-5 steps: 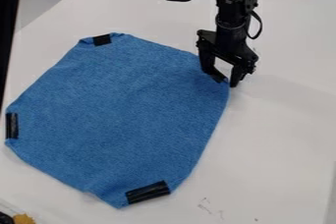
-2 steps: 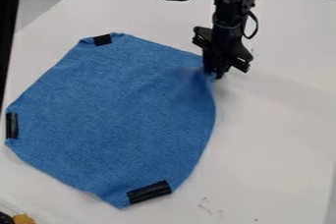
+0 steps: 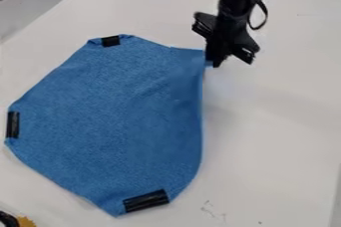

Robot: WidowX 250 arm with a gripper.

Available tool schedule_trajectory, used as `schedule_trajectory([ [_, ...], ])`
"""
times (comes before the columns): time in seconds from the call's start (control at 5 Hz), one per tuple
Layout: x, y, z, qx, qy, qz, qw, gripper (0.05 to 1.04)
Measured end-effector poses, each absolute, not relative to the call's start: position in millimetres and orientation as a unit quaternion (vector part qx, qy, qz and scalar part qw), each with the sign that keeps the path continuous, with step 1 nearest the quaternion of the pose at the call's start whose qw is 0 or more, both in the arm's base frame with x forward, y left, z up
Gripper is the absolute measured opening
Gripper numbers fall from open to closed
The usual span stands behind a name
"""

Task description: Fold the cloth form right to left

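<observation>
At the left corner of the blue cloth (image 3: 110, 121), a black strip (image 3: 13, 125) marks a likely landing place; the fold should come down near it, laid flat rather than dropped. The cloth lies spread on the white table (image 3: 273, 131), with an upper strip (image 3: 110, 41) and a lower strip (image 3: 146, 200) along its edge; both ends of the fold line probably want to stay put, so a slow, low arc leftward serves better than a flat drag, which could slide or bunch the fabric. At the right, the gripper (image 3: 213, 63) is closed on the cloth's drawn-up corner, and that pinch needs to hold until the corner is laid down
</observation>
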State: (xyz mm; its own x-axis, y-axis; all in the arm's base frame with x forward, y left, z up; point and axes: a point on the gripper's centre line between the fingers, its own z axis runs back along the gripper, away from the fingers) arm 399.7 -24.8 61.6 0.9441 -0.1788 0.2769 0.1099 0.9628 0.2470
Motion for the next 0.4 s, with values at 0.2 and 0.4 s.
schedule_trajectory([
  [0.2, 373, -2, 80, 0.133, -0.192, -0.024, 0.972, 0.066],
  [0.4, 335, 33, 76, 0.131, -0.21, 0.046, 0.968, 0.066],
])
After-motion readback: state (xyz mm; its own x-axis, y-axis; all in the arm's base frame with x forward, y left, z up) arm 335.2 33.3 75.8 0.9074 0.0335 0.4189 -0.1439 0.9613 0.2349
